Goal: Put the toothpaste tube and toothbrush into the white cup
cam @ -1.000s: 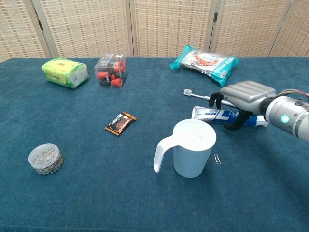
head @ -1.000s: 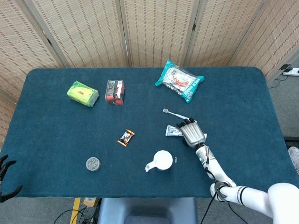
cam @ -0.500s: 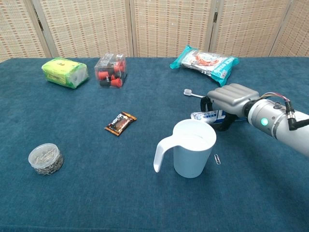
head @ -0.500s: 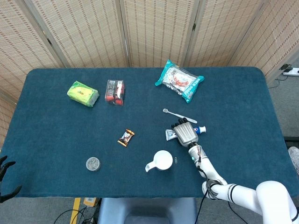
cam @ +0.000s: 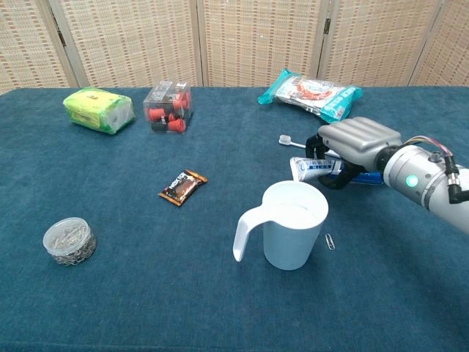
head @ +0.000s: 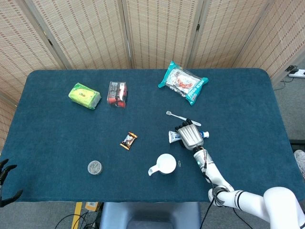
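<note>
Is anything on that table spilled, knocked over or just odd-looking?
Nothing stands out. The white cup stands upright, the toothbrush lies flat beyond it, and the right hand has its fingers around the toothpaste tube. A stray paperclip lies beside the cup.

The white cup stands upright, handle to the left, the toothpaste tube just behind it and the toothbrush beyond.

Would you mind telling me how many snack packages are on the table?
2: a teal bag at the far edge and a small brown bar near the middle. None seems hidden.
</note>
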Robot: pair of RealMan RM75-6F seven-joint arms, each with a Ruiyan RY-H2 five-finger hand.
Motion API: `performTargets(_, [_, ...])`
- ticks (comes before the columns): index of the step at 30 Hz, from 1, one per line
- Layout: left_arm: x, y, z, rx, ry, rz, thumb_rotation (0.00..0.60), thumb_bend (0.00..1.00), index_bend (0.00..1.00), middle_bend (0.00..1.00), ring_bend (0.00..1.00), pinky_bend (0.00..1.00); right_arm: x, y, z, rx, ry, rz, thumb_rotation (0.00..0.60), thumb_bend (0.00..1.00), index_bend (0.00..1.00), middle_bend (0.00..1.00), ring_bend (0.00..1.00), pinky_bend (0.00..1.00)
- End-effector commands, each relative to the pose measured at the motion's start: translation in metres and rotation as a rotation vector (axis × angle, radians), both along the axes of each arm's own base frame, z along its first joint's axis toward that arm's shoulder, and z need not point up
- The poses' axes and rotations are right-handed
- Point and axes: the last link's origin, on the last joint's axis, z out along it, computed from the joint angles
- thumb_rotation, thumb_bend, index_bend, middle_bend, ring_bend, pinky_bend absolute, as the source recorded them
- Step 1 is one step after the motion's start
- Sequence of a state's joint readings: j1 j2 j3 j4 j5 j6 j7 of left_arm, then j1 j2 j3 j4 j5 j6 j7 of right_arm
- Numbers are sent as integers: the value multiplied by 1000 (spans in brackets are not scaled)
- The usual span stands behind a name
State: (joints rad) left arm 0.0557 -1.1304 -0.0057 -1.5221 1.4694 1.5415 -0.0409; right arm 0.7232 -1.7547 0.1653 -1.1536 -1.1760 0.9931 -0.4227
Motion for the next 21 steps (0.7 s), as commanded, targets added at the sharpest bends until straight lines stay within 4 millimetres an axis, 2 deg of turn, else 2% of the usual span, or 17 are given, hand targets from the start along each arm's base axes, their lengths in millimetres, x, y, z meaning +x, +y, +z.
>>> performTargets(1, [1,-1,0,0,1,-2,600,248,250,108,99,154,9,6,26,-28,-150,23,600,335,634,558,348,208])
performTargets(6, [5,-2,1,0,-1,-8,600,248,251,108,98,154,19,17,59,-38,-348,42,600,334,678,593,376,218])
performTargets(10, [8,-2,1,-1,4,-14,600,248,251,108,99,154,31,26,78,-13,-500,63,600,335,696,608,389,221])
performTargets(15, [12,0,3,7,6,-25,600,248,251,108,98,154,50,42,92,75,-683,111,600,334,703,616,399,221])
performTargets(21, [15,0,3,3,11,-23,600,248,252,108,99,155,69,62,99,216,-849,154,600,334,705,617,403,221])
